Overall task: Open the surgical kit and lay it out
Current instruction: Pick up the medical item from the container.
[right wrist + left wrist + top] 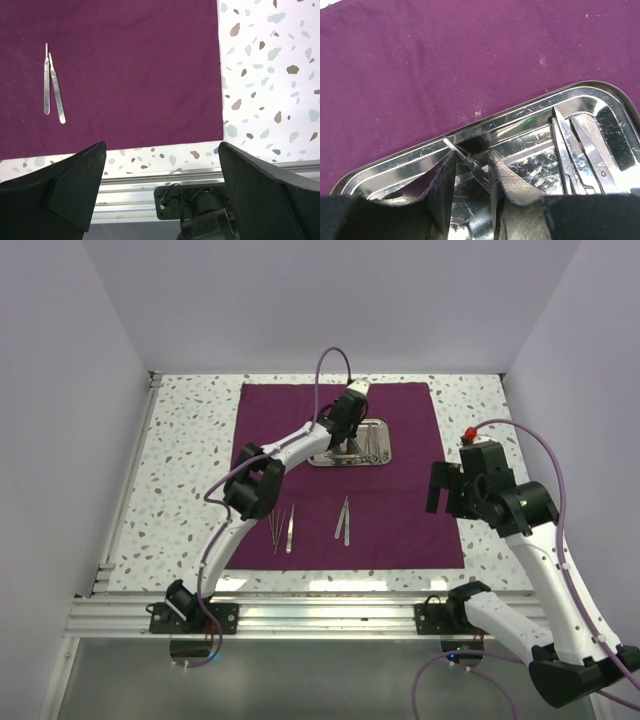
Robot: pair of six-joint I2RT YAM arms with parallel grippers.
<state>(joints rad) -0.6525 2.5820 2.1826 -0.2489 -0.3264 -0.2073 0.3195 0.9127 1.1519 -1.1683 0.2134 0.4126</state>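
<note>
Purple cloth [400, 430] lies spread flat over the speckled bench [190, 440]. Its near right corner shows in the right wrist view, with a metal rail [150, 177] just past the bench edge.

The left arm [285, 450] reaches across the cloth to the steel tray [386, 445], which sits on the cloth's far half. The arm hides part of the tray from above. In the wrist view the tray's near side is cut off by the left fingers [445, 175]. They stand close together inside the tray with 1 thin steel strip [465, 157] slanting between them. A sliver of gap remains, and I cannot tell whether they actually pinch the strip. Its lower end is hidden.

The right fingers [75, 185] are spread wide, holding nothing, over the cloth's near right corner.

Scissors [585, 160] lie at the tray's right end, with their handles out of frame. A group of at least 3 thin silver tools and a pair rest on the near half of the cloth, the left group [282, 528] well apart from the right pair [344, 520]. The right pair are scalpel handles.
</note>
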